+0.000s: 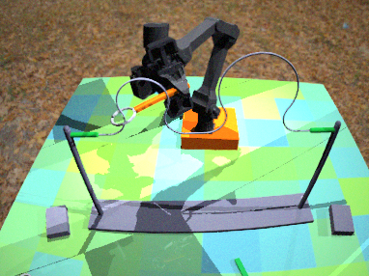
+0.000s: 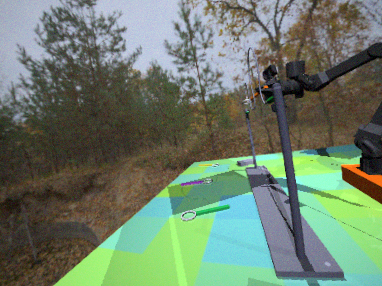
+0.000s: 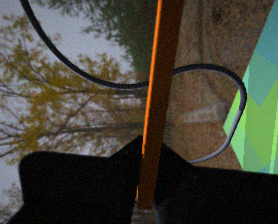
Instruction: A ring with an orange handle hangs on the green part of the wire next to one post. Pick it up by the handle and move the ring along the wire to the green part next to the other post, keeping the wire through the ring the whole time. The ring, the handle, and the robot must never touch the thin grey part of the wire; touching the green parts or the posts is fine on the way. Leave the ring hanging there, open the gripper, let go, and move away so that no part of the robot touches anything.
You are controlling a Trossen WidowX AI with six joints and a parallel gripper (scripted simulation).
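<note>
On a patchwork green-and-blue bench, a small grey block lies at the far left of the top view, beside the long grey base plate that carries both dark posts. The left post leans up to a green wire section, and just right of it the silver ring sits around the thin grey wire, near the start of its first loop; whether ring and wire touch cannot be told. The orange handle runs up and right from the ring into the black gripper, whose fingers are clamped narrowly on it, as the wrist view shows. The arm rises from an orange base at centre. Farther right the wire arcs high, then drops to the second green section at the right post, with another grey block beyond.
</note>
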